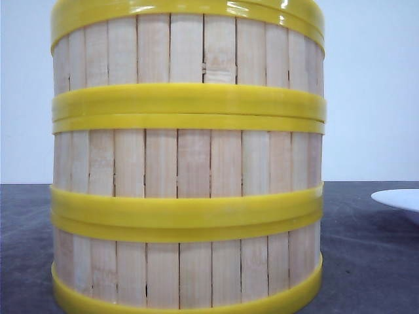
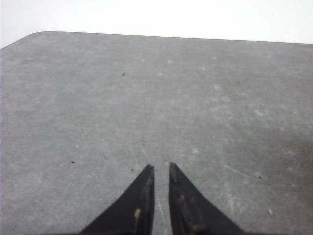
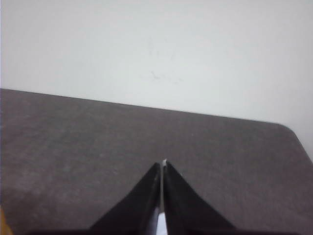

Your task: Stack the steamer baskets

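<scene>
Front view showed the steamer baskets (image 1: 186, 163) stacked three high, filling the frame, white plate (image 1: 399, 198) at 3 o'clock, while left gripper (image 2: 161, 169) and right gripper (image 3: 162, 165) were nearly closed, empty (any careless sweep could topple the tower).

Light is even and fairly bright, prob. from overhead. Small glare spots sit on the top yellow rim of the steamer baskets (image 1: 186, 163), which fill the front view w/ soft focus. The bench (image 2: 98, 107) looks grainy in both wrist views. Shadows are faint; the white wall (image 3: 156, 49) is near washed out.
</scene>
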{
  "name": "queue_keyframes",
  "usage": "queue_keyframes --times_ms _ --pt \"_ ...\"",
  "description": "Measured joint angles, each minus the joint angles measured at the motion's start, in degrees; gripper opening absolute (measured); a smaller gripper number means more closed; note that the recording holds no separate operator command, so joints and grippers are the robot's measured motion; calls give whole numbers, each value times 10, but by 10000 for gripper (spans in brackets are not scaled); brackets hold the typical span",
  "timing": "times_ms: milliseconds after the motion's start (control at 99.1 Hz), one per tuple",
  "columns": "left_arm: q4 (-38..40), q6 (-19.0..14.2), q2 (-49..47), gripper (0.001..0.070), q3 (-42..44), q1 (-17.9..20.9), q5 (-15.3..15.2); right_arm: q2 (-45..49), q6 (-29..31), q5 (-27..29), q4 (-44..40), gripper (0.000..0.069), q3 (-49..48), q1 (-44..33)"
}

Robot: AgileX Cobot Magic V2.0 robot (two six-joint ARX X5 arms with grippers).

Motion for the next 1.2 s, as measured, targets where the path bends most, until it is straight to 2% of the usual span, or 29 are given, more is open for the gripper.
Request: queue_keyframes --times_ms 262,484,716,1200 --pt "0 0 0 28 0 0 0 -120 3 -4 119 5 -209 -44" --pt "0 0 0 28 0 0 0 -212 22 -19 128 5 -331 -73" --pt "0 0 0 28 0 0 0 -258 33 -34 143 5 -388 -91" --pt "0 0 0 28 0 0 0 -259 36 -44 151 5 -426 -102"
